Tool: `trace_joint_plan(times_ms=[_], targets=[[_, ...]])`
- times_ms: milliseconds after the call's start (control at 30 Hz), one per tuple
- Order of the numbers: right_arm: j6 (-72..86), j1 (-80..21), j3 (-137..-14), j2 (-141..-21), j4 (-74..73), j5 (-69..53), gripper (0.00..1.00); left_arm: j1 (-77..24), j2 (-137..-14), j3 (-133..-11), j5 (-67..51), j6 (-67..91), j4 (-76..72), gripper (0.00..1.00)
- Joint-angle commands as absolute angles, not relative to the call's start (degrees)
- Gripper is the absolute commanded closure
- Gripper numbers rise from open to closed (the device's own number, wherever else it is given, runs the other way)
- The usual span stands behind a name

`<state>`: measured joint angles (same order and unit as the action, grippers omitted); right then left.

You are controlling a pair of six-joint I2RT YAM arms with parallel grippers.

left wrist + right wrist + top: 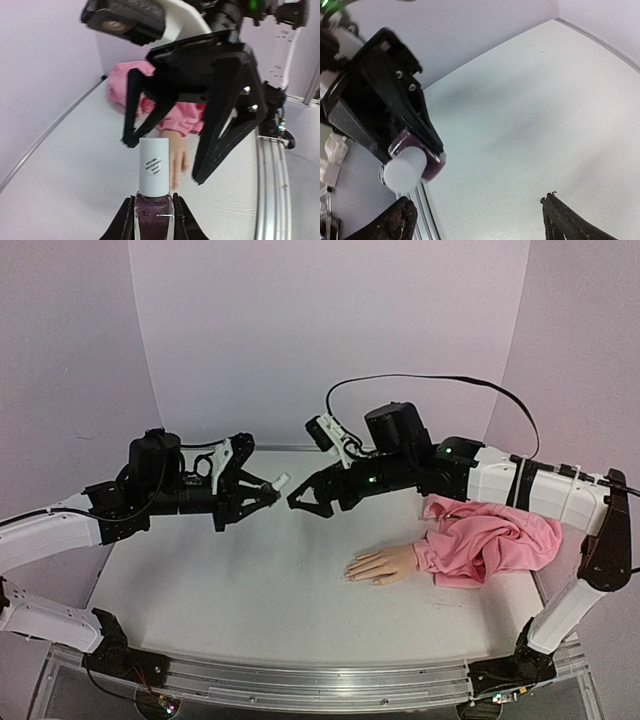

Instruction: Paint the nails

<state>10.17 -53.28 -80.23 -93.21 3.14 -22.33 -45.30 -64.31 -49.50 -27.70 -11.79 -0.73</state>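
A flesh-coloured mannequin hand (385, 564) with a pink sleeve (490, 540) lies palm down on the table, right of centre; it also shows in the left wrist view (177, 159). Its nails are too small to judge. My left gripper (268, 488) is shut on a dark purple polish bottle (154, 220) with a white cap (154, 166), held in the air with the cap pointing right. My right gripper (300, 502) is open and empty, facing the cap from a short gap away (165, 160). The bottle also shows in the right wrist view (412, 167).
The white table (250, 590) has purple walls behind and at the sides. A metal rail (300, 680) runs along the near edge. A black cable (430, 380) loops above the right arm.
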Motion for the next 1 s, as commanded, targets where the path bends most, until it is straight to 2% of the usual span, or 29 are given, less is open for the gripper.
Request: trace_joint_plan(times_ms=[0,100,300,533,667,867,967], targets=[[24.21,-53.03,-78.61,-89.87,13.35,-17.71,0.11,-45.92,-62.16,-49.21,-9.03,-16.28,-4.04,1.00],[29.14,-53.08,-78.84,-90.80,18.52,-19.87,0.12,-46.26,-61.68,-49.10,-8.54,-16.70,-4.00,1.00],[33.20,-53.44,-84.26,-96.94,21.54,-23.54,0.23,-47.68,-61.61,-48.79,-7.61,-18.25,-4.04,1.00],[36.29,-53.53,-88.12,-101.77,24.52,-26.73,0.53,-49.45,-61.92,-48.52,-6.59,-19.44,-3.94,1.00],[37.18,-53.52,-87.45,-101.92,25.39,-27.81,0.73,-49.60,-62.05,-48.60,-6.51,-19.22,-3.90,1.00],[38.28,-53.53,-84.21,-100.91,27.02,-30.07,0.77,-49.64,-62.19,-48.69,-6.54,-18.84,-3.93,1.00],[38.28,-53.53,-83.29,-100.74,27.18,-30.60,0.83,-49.57,-62.24,-48.74,-7.74,-18.27,-3.91,1.00]])
